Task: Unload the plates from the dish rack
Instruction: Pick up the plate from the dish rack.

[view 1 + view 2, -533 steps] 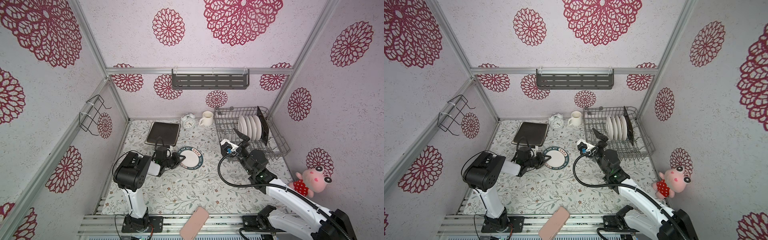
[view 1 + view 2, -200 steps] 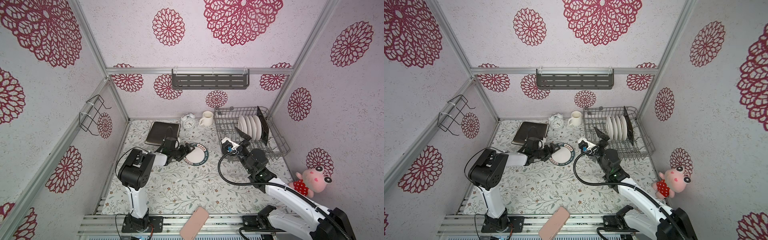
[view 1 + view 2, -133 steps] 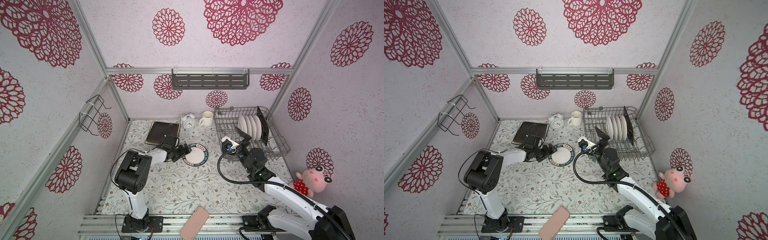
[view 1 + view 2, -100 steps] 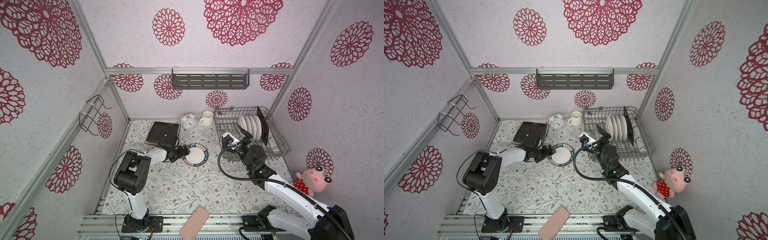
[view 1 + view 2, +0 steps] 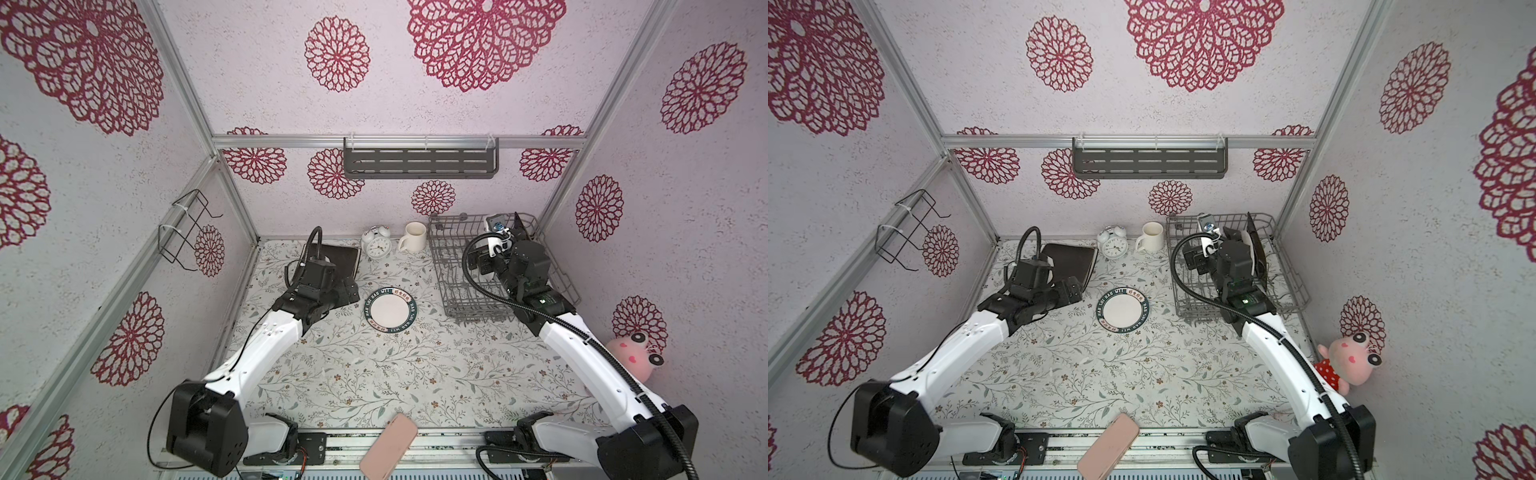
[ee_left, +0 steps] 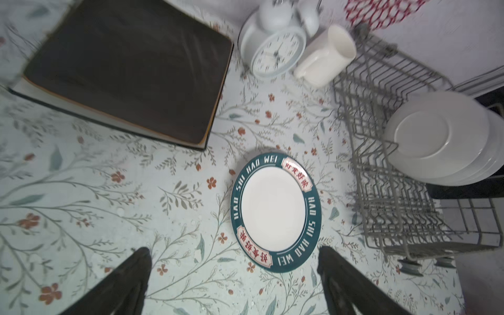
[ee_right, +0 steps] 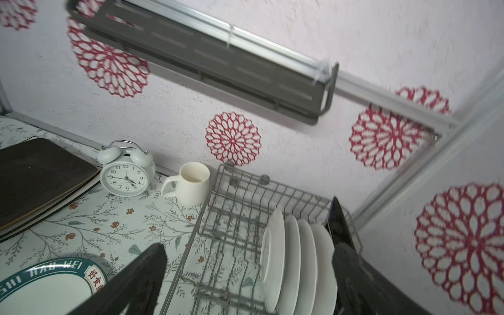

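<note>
The grey wire dish rack [image 5: 455, 309] [image 5: 1287, 291] [image 6: 395, 207] [image 7: 231, 207] stands at the back right. Several round white plates [image 7: 294, 253] [image 6: 436, 139] stand upright in it, with a black-backed square plate [image 7: 338, 223] [image 5: 1256, 245] behind them. My right gripper [image 7: 249, 257] hangs open above the rack, its jaws either side of the white plates and touching none. A round plate with a dark lettered rim [image 5: 389, 310] [image 5: 1122, 309] [image 6: 275, 212] lies flat on the table. My left gripper [image 5: 349, 293] [image 6: 233, 252] is open just left of it, holding nothing. A stack of black-backed square plates [image 5: 338, 262] [image 6: 131, 71] lies at the back left.
A white alarm clock [image 5: 376, 245] and a white mug [image 5: 413, 237] stand by the back wall, left of the rack. A pink plush toy [image 5: 633, 353] sits at the right edge. A pink flat object [image 5: 388, 446] lies on the front rail. A grey shelf [image 5: 419, 160] hangs on the back wall.
My right arm has lifted and moved back over the rack, toward the standing plates. The round plate shifted slightly toward the back right, then stayed; the left gripper has opened and lifted away from it.
</note>
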`<state>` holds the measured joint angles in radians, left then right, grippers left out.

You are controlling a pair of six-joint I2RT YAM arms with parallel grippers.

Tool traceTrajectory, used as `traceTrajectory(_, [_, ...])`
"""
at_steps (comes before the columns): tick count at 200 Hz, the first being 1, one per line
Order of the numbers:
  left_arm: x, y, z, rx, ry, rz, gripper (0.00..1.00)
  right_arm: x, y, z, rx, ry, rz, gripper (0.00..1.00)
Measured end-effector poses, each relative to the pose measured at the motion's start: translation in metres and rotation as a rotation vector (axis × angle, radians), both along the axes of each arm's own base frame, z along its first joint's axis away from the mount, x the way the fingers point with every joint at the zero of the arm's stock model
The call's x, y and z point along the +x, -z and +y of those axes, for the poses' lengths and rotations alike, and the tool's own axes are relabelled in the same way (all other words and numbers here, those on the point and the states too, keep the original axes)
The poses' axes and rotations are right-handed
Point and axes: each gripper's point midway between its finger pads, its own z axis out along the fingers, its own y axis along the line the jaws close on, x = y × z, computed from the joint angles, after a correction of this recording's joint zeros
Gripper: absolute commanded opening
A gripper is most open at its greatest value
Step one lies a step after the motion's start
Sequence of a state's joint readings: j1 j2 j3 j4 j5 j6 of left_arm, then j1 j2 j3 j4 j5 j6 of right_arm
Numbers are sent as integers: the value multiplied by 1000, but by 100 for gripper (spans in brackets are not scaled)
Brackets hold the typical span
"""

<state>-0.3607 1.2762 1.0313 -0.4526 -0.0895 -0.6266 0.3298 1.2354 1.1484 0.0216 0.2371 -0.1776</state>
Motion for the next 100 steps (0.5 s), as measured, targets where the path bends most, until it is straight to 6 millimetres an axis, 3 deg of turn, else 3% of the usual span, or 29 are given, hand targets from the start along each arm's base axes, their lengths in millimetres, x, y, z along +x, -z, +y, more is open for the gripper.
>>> traceTrajectory(22, [-4, -36, 16, 40, -42, -115, 97, 21, 10, -22, 70, 151, 87, 99])
traceTrajectory(38, [-5, -55, 23, 64, -62, -169, 97, 29, 16, -27, 99, 200, 115, 99])
traceTrajectory(62, [-9, -84, 18, 45, -12, -299, 97, 23, 30, -30, 126, 222, 138, 99])
traceTrajectory(100, [-41, -119, 19, -67, 34, -603, 97, 11, 49, -41, 169, 210, 153, 99])
